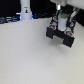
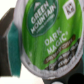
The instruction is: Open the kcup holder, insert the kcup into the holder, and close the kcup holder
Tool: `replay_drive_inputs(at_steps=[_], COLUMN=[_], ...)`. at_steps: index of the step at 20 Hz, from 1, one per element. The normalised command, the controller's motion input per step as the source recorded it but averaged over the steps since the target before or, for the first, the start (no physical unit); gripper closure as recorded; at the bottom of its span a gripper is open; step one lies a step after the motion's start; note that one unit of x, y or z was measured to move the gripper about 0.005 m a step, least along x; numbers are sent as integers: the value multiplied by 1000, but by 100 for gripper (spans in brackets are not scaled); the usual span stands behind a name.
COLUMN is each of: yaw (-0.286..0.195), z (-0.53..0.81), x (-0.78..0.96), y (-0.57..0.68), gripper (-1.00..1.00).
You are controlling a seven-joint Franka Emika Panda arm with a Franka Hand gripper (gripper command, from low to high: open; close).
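The kcup (image 2: 47, 35) fills the wrist view: a bright green lid with white lettering, tilted, very close to the camera. In the exterior view my gripper (image 1: 58, 36) hangs above the table at the exterior view's upper right. Its two black fingers are spread about a cup's width apart. A pale and green shape, the kcup (image 1: 61, 22), sits between them, lifted off the table. The gripper looks shut on it. The kcup holder does not show in either view.
A white bottle-like post (image 1: 25, 10) stands at the back, toward the exterior view's left, in front of a dark band of background. The pale tabletop (image 1: 30, 60) spreads across the front of the exterior view.
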Motion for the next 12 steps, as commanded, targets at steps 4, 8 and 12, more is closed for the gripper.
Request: replay_drive_inputs(at_steps=[4,8,12], yaw=[115,109,116], z=[13,-9,-15], x=[-387,-379,-397], y=[386,387,320], gripper=[100,100,100])
